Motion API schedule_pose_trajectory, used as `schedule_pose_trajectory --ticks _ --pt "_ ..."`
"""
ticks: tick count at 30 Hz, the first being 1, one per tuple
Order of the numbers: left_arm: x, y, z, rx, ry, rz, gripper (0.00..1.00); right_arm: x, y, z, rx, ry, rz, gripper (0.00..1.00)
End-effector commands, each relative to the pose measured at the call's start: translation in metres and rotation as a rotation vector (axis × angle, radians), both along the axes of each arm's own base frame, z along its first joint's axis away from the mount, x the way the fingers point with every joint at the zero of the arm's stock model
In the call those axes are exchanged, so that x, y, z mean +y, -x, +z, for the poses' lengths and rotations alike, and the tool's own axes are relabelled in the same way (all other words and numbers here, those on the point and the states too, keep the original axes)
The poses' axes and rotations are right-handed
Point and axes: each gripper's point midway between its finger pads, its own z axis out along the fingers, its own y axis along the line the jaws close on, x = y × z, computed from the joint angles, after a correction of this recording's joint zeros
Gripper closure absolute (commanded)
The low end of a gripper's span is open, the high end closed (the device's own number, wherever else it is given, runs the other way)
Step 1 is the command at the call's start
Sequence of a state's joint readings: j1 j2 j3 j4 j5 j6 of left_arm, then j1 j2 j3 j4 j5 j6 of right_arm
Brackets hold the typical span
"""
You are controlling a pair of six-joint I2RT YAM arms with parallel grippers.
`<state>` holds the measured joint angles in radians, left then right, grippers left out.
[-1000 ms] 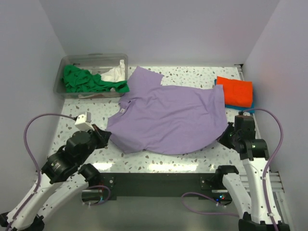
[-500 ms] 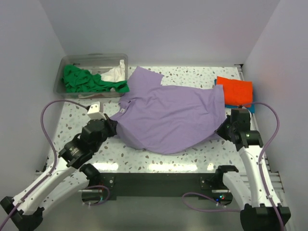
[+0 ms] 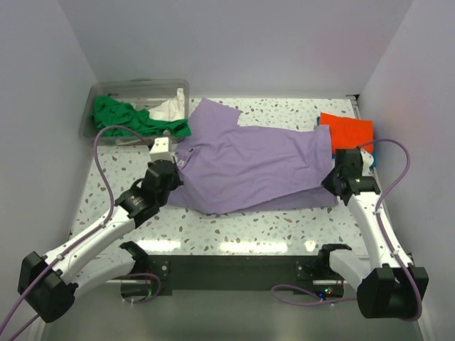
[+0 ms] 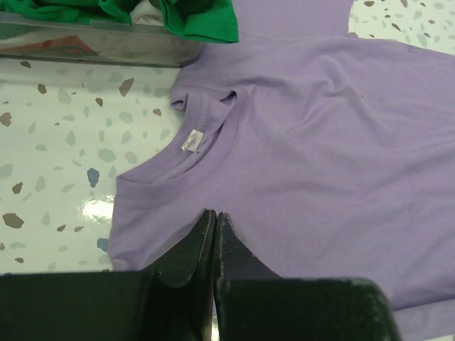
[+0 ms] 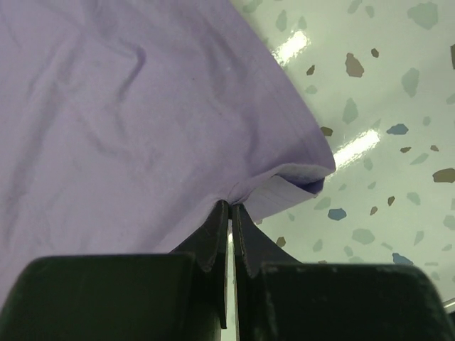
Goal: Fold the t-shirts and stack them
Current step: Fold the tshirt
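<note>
Softly creased, the lavender shirt (image 3: 249, 167) drapes over the speckled table (image 3: 234, 217); left gripper (image 4: 215, 217) and right gripper (image 5: 229, 207) each pinch its cloth.

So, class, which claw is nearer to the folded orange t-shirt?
Right. The right claw grips the hem of the lavender t-shirt, just in front of the orange t-shirt; the left claw grips near the collar, at the opposite end.

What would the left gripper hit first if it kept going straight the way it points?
The lavender t-shirt it is pinching: the left gripper would push into its collar; beyond that, probably the clear tub.
</note>
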<state>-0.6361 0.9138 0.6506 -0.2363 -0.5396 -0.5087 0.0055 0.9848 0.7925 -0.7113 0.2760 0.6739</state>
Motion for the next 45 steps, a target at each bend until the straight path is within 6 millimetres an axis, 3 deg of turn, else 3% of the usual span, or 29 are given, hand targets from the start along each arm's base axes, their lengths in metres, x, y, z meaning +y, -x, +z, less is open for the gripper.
schedule_pose_trajectory --ticks 1,7,14,29,42,45 --pt "0.003 -0.025 0.041 -0.126 0.025 0.042 1.00 -0.020 -0.027 0.026 -0.093 0.083 -0.080 1.00" --pt "0.016 -0.042 0.047 -0.143 0.035 0.056 1.00 -0.027 -0.040 0.015 -0.052 0.121 -0.092 1.00" --pt "0.013 -0.061 0.043 -0.132 0.032 0.017 1.00 -0.032 -0.054 -0.004 0.005 0.153 -0.095 1.00" --pt "0.013 -0.094 0.055 -0.176 0.028 0.020 1.00 -0.039 -0.073 -0.010 0.027 0.198 -0.107 1.00" --pt "-0.005 -0.137 0.036 -0.129 -0.001 -0.043 1.00 -0.037 -0.098 -0.035 0.090 0.188 -0.093 1.00" --pt "-0.014 -0.151 0.036 -0.131 -0.011 -0.077 0.90 -0.037 -0.107 -0.030 0.084 0.192 -0.091 1.00"
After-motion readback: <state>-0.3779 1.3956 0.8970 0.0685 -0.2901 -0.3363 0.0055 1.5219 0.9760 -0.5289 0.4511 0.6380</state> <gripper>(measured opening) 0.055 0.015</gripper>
